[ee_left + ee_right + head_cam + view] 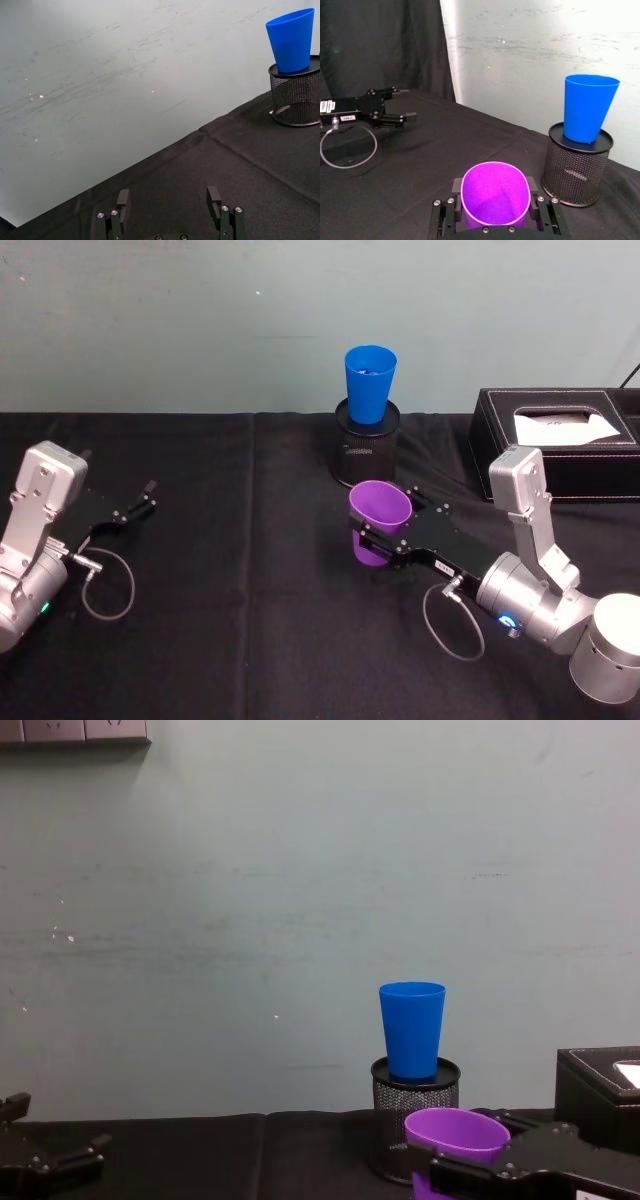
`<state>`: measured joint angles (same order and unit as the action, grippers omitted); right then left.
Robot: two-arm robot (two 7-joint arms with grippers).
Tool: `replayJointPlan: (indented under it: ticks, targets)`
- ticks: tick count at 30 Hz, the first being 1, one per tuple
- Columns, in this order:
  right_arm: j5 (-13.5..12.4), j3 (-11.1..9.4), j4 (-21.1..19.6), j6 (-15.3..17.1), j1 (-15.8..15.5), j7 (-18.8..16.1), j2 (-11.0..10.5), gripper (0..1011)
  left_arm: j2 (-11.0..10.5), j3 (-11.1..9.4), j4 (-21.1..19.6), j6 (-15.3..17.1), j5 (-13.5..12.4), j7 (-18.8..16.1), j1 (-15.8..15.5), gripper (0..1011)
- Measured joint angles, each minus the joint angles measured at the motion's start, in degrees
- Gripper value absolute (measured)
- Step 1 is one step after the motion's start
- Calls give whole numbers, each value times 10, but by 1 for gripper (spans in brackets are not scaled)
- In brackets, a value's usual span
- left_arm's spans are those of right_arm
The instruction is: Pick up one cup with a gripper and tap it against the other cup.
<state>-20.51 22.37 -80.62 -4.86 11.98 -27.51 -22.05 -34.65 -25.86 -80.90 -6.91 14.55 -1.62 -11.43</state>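
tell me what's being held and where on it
The right gripper holds the purple cup by its sides just below the rim. The left gripper is open, empty.

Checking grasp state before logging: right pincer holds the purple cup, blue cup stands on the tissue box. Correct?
Not quite. The right pincer does hold the purple cup, but the blue cup stands upright on top of the black mesh pen holder, not on the tissue box. The right wrist and head views show it. The left pincer sits idle and open at the table's left.
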Motion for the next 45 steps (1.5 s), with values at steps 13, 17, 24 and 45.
replayJointPlan:
  ticks: [13,17,24,45]
  targets:
    - [11,9,7,-9,6,-5,4,734,0,0,0,0,0,0,0,1000]
    - [18,10,6,-17,5,-3,6,733,0,0,0,0,0,0,0,1000]
    - [27,8,5,-22,1,3,7,733,0,0,0,0,0,0,0,1000]
    - [62,9,11,-8,-2,25,14,733,0,0,0,0,0,0,0,1000]
